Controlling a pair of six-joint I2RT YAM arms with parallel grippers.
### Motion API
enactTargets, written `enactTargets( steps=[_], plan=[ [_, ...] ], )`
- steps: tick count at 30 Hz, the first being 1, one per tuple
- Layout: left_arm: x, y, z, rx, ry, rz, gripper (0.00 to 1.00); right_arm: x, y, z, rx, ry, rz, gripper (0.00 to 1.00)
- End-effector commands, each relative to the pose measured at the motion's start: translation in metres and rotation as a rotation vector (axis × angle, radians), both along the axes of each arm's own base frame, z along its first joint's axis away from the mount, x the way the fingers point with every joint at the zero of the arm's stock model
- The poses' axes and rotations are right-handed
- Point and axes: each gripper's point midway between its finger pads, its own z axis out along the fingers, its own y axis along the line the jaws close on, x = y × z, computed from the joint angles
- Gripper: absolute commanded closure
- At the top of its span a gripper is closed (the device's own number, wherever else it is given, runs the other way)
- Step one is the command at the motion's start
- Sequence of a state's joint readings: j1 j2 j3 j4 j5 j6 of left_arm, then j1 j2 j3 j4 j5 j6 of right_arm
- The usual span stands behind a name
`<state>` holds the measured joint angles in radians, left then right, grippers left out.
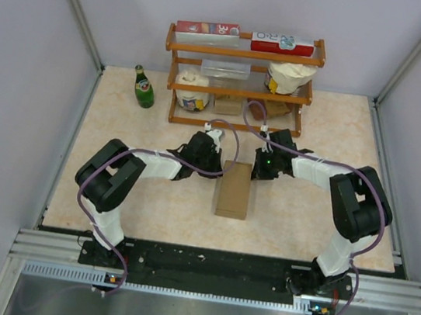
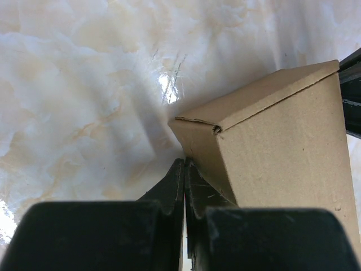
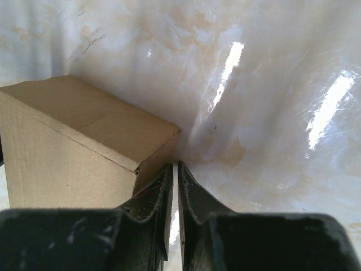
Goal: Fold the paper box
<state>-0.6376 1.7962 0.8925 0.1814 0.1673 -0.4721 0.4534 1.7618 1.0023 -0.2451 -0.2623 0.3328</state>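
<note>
Pale grey walls [image 1: 20,60] enclose a glossy marbled tabletop [image 1: 304,218] (wooden shelf rack [image 1: 239,93] at back).

- green glass bottle [image 1: 143,88], upright on the marbled surface [image 1: 121,125]
- wooden shelf rack [image 1: 235,93] at the back
- two red-and-white cartons [image 1: 207,29] on top
- clear plastic tub [image 1: 225,69] beneath

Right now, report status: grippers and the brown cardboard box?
Left gripper shut, empty. Right gripper almost shut, empty. Plain brown cardboard box closed, lying between them. Wooden shelf behind, apart.
</note>
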Motion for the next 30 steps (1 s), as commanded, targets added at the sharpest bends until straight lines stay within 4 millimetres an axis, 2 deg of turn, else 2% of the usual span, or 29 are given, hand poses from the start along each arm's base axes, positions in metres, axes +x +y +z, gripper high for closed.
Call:
enactTargets(
  steps=[1,3,6,10,12,14,17,20,25,30],
  plan=[
    [-0.009,-0.014,0.003,-0.029,0.002,-0.054,1.0,0.004,0.012,0.007,0.052,-0.031,0.013,0.92],
    [-0.013,0.003,-0.004,0.014,0.017,0.003,1.0,0.003,-0.01,-0.001,-0.045,-0.027,-0.077,0.92],
    [-0.027,0.029,-0.011,0.064,0.036,0.081,1.0,-0.008,-0.035,-0.004,-0.13,-0.022,-0.164,0.94],
    [-0.052,0.053,-0.02,0.081,0.068,0.129,1.0,-0.04,-0.051,-0.008,-0.125,0.012,-0.216,0.96],
    [-0.064,0.057,-0.017,0.046,0.071,0.135,1.0,-0.057,-0.055,-0.01,-0.109,0.029,-0.223,0.96],
    [-0.078,0.055,-0.015,-0.001,0.084,0.124,1.0,-0.074,-0.058,-0.01,-0.085,0.044,-0.216,0.96],
    [-0.102,0.043,-0.015,-0.012,0.092,0.082,1.0,-0.094,-0.053,-0.005,-0.036,0.052,-0.178,0.96],
    [-0.116,0.027,-0.013,-0.015,0.093,0.052,1.0,-0.109,-0.046,-0.003,-0.012,0.069,-0.132,0.96],
    [-0.132,0.007,-0.011,-0.012,0.108,0.021,1.0,-0.122,-0.035,-0.004,0.011,0.098,-0.085,0.96],
    [-0.141,-0.01,-0.012,-0.015,0.125,-0.008,1.0,-0.127,-0.004,-0.002,0.067,0.127,-0.003,0.96]
  ],
)
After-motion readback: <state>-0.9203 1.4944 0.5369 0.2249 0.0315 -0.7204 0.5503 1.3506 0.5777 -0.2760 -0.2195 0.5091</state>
